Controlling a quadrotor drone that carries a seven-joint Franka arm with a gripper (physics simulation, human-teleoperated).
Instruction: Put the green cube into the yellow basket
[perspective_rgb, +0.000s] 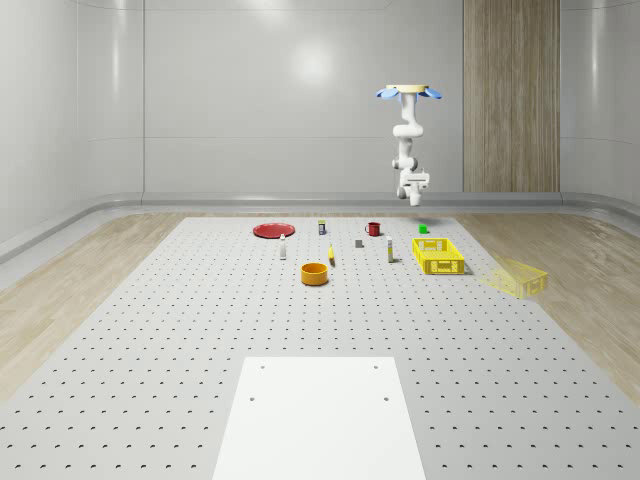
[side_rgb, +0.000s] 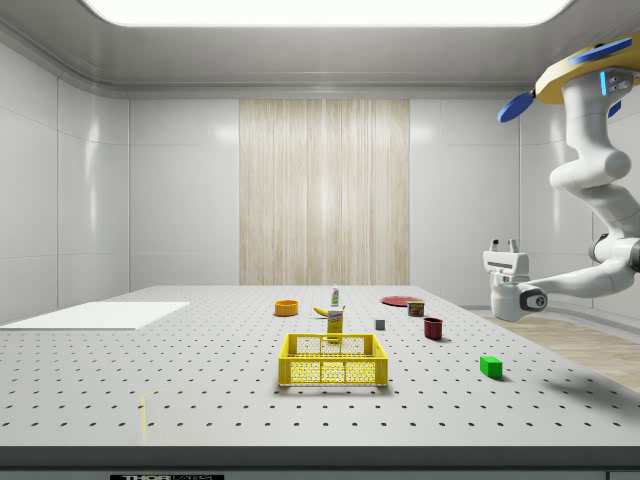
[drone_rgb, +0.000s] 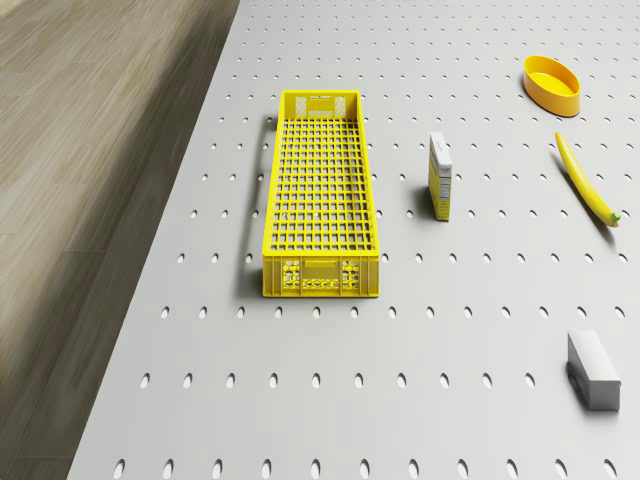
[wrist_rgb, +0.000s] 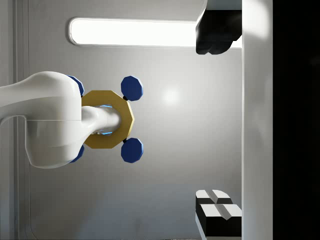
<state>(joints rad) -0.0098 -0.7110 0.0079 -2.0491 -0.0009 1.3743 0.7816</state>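
Observation:
The green cube (perspective_rgb: 424, 229) (side_rgb: 490, 366) lies on the perforated table, a short way beyond the yellow basket (perspective_rgb: 438, 255) (side_rgb: 333, 360) (drone_rgb: 320, 195), which is empty. The drone (perspective_rgb: 410, 92) (side_rgb: 590, 70) hovers high over the far right part of the table, roughly above the cube. Its arm hangs down and bends back, so the gripper (perspective_rgb: 413, 192) (side_rgb: 503, 245) (wrist_rgb: 215, 122) points upward, well above the cube. The wrist view looks up at the drone's underside (wrist_rgb: 107, 120). The fingers (wrist_rgb: 215, 42) stand far apart, open, with nothing between them.
A red plate (perspective_rgb: 272, 231), red mug (perspective_rgb: 373, 229), orange bowl (perspective_rgb: 315, 273) (drone_rgb: 552, 85), banana (drone_rgb: 585, 180), small box (drone_rgb: 440, 175) and grey block (drone_rgb: 593, 370) stand left of the basket. A faint see-through basket shape (perspective_rgb: 515, 277) lies by the right edge. A white sheet (perspective_rgb: 320, 415) covers the near table.

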